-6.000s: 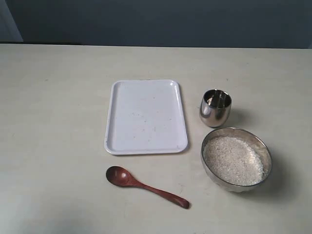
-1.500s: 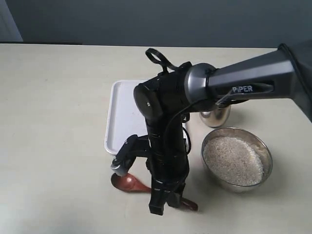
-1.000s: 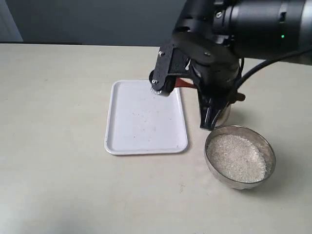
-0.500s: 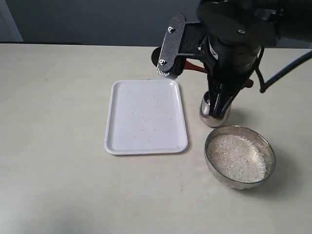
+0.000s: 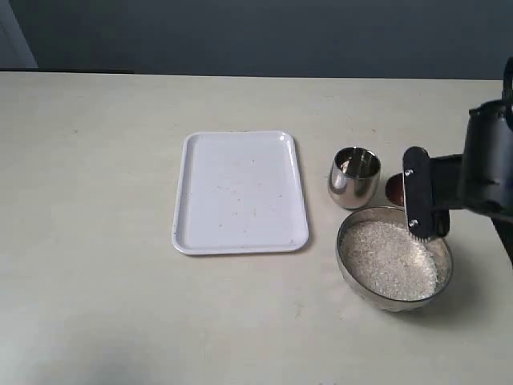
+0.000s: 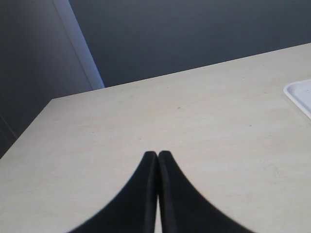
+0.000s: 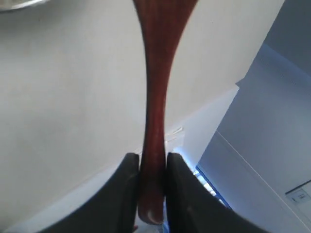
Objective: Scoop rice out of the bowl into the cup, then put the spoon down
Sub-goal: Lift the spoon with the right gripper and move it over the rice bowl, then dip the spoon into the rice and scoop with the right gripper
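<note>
Presently, the spoon [image 7: 154, 87] is clamped by its slim handle between the two dark fingers [image 7: 127, 189] of the right gripper [image 7: 151, 158], the jaws being drawn narrow around the wood, as is shown in the right wrist view. In the exterior view only a small reddish-brown part of the spoon [image 5: 394, 189] can be seen, just beside the cup [image 5: 353, 176] and past the far rim of the bowl [image 5: 357, 285]. Whether any grains are carried in it cannot be told. One black finger of that gripper is held over the far right edge of the bowl, and the right arm [image 5: 485, 172] is seen entering from the right border. The rice [image 5: 389, 261] is heaped in the bowl, which is set on the table [image 5: 96, 241], with the cup upright just beyond it. A white tray [image 5: 240, 192] is laid flat to the left of the cup, apart from it. The left gripper [image 6: 157, 162] is shown in the left wrist view with its fingertips pressed together above the tabletop, a corner of the tray being visible at the picture's edge.
</note>
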### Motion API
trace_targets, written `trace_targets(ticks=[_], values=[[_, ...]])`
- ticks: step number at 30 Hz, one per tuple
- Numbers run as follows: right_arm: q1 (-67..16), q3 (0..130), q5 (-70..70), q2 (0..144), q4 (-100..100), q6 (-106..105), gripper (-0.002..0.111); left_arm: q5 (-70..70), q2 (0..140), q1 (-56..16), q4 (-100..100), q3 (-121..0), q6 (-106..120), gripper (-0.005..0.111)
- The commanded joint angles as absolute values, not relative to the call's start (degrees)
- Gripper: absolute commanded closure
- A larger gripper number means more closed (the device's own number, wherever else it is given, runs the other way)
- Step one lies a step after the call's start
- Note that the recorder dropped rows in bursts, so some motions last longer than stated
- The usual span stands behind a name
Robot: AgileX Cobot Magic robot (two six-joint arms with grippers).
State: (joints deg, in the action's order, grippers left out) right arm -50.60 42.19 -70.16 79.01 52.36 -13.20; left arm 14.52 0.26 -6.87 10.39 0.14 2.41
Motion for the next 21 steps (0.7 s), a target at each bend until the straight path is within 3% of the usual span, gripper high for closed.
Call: trace_targets(ticks=[1, 21], values=[[-50.23, 38.82, -69.96, 80.91, 56.93, -13.42, 0.109, 13.73, 0.0, -6.83, 10.18, 0.0, 2.05, 0.106], [-54.4, 38.56, -69.96, 95.07, 65.6, -13.28, 0.109, 13.73, 0.0, -6.83, 10.18, 0.0, 2.05, 0.106]])
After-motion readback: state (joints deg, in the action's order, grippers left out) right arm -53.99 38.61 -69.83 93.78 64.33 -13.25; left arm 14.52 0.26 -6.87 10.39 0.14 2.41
